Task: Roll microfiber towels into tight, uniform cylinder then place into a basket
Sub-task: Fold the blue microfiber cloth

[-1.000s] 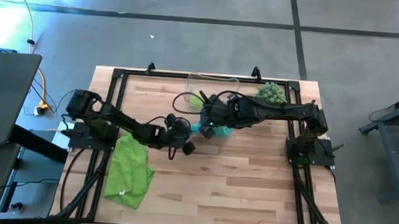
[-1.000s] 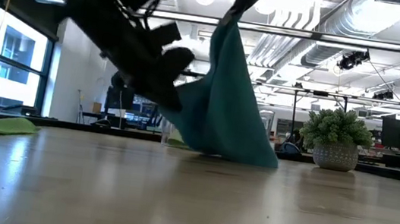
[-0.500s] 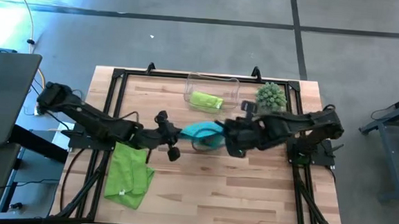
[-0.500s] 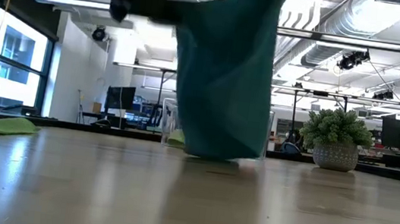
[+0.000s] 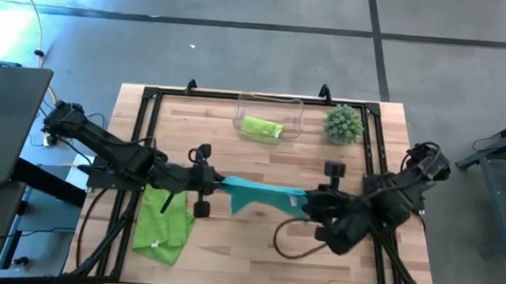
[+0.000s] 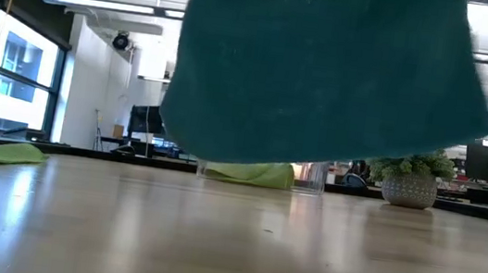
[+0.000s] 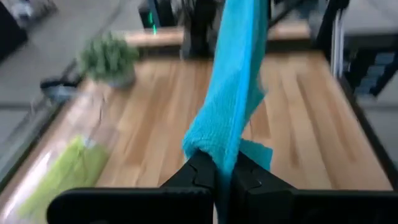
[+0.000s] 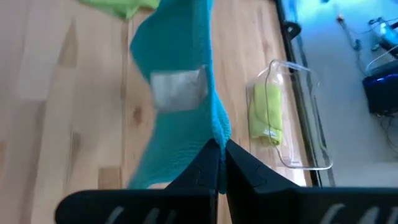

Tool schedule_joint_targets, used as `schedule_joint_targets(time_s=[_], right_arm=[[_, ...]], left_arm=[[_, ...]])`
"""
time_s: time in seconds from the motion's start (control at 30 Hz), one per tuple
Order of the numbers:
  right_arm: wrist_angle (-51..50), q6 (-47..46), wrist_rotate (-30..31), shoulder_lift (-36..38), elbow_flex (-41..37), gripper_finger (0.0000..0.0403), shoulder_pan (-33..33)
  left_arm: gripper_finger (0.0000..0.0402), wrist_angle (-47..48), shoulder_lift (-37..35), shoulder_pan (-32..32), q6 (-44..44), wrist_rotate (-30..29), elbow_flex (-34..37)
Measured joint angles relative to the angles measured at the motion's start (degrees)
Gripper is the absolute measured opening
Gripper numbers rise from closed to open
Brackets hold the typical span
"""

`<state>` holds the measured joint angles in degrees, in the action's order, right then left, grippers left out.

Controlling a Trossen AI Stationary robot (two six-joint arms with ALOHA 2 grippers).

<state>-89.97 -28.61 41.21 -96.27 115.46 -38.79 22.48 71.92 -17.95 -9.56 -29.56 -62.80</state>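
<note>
The teal microfiber towel [image 5: 259,193] hangs stretched between my two grippers over the middle of the table. In the low view the teal towel [image 6: 326,72] is a wide sheet with its lower edge clear of the tabletop. My left gripper [image 5: 219,182] is shut on its left end and my right gripper [image 5: 306,201] on its right end. A lime green towel [image 5: 162,224] lies crumpled flat on the table at the near left. The clear basket [image 5: 292,109] stands at the far edge with a rolled lime towel [image 5: 261,127] lying in it. My left gripper pinches the teal towel's upper edge at its left end [image 7: 226,148] between its two fingers, coming from the table's left and slanting down. The cloth runs away from the fingers toward the other arm, lifted clear of the table. My right gripper pinches the towel's upper edge at the right end [image 8: 216,138] between its two fingers, slanting down from the table's right. A white label [image 8: 179,87] shows on the cloth just beyond. The towel hangs below the edge, clear of the table.
A spiky green plant ball in a pot [image 5: 343,123] stands at the far right beside the basket. A black frame [image 5: 150,96] runs round the table's edges. Bare wood [image 5: 316,260] lies in front of the towel, toward the near edge.
My right gripper has swung from beside the basket toward the table's right and near edges, rolling as it went. My left gripper has risen and drawn back toward the left. The teal towel, whose lower end rested on the table, is now lifted clear and spread wide between them.
</note>
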Motion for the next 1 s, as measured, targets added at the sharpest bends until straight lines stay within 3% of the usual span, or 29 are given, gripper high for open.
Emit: schedule_joint_targets(time_s=[0.23, 0.53, 0.7, 0.87, 1.0], right_arm=[[0.1, -5.3, 12.0, 0.6, -6.1, 0.0000, -6.3], [1.0, -19.6, 12.4, 1.5, -26.5, 0.0000, -10.5], [0.5, -31.8, 12.9, 2.1, -35.5, 0.0000, -9.9], [0.7, -42.0, 13.3, 8.0, -45.1, 0.0000, -7.7], [5.3, -41.7, 11.9, 14.7, -51.3, 0.0000, -3.6]], left_arm=[[0.0000, 16.7, 4.6, -0.8, -2.4, 1.7, -7.5], [0.0000, 20.0, 9.5, -1.2, 2.9, 1.4, -9.5], [0.0000, 21.7, 11.6, -0.9, 8.5, -4.9, -9.4], [0.0000, 21.6, 12.2, 1.0, 12.4, -11.0, -9.5], [0.0000, 21.7, 12.2, 3.7, 13.8, -13.0, -9.5]])
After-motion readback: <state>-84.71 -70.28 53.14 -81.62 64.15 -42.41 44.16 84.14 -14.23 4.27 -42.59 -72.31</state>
